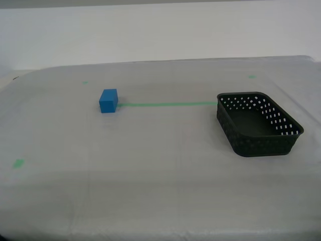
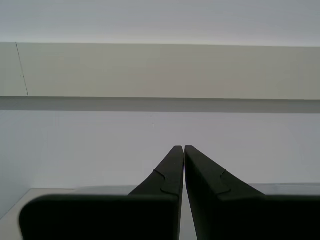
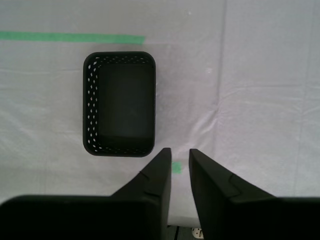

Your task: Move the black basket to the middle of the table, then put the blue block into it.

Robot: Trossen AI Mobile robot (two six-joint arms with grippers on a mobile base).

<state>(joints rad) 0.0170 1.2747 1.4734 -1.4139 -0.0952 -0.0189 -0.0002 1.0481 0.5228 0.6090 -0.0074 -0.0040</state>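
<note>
you have little besides the task's things here. a plain white wall (image 1: pixel 160 30) rises behind the far edge in the exterior view. in the second wrist view that wall carries a pale horizontal band (image 2: pixel 160 70) with a grey shadow strip (image 2: pixel 160 104) running just under it.

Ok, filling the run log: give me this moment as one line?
black basket: exterior view's right, empty | blue block: on table, untouched | first gripper: above basket, slightly open | second gripper: shut, empty
</note>
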